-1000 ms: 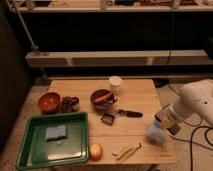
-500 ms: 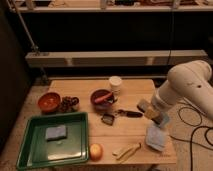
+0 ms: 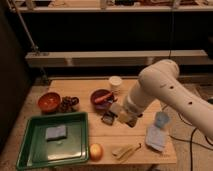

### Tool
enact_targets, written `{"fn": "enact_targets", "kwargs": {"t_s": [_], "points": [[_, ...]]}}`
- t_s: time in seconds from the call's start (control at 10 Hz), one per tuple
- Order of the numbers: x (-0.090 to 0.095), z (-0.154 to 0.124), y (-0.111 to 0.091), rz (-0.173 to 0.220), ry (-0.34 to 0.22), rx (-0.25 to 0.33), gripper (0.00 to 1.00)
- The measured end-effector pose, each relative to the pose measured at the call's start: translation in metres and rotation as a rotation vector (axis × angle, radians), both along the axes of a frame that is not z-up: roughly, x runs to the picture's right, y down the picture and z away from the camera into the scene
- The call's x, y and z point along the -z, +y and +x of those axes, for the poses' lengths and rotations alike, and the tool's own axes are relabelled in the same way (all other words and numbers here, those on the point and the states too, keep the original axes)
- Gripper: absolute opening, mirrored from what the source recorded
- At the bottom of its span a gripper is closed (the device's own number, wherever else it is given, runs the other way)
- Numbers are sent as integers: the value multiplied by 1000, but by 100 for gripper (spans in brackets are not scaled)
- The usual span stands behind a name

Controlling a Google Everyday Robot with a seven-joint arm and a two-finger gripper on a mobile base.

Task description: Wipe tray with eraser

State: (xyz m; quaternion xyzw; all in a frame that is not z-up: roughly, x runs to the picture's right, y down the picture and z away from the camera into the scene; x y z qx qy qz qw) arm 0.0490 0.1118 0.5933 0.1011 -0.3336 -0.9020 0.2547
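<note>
Camera view, gripper [image 3: 125,114] shut and empty (right of tray [image 3: 54,116])

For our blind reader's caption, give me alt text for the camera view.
A white robot arm reaches from the picture's right over a wooden table, its claw shut and empty near the middle. At front left lies a green tray holding a blue-grey sponge; bowls, a cup, a cloth and an orange fruit sit around.

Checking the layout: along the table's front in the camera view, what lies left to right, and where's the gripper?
Tray → orange → cloth. The gripper, shut on nothing, hangs mid-table, between orange and cloth in that order.
</note>
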Motion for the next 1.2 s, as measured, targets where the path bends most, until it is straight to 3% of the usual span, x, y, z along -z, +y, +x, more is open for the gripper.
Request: {"fn": "enact_targets", "kwargs": {"t_s": [0.1, 1.2], "points": [[1, -12, 3, 0, -24, 13, 0], [1, -17, -3, 8, -36, 26, 0]]}}
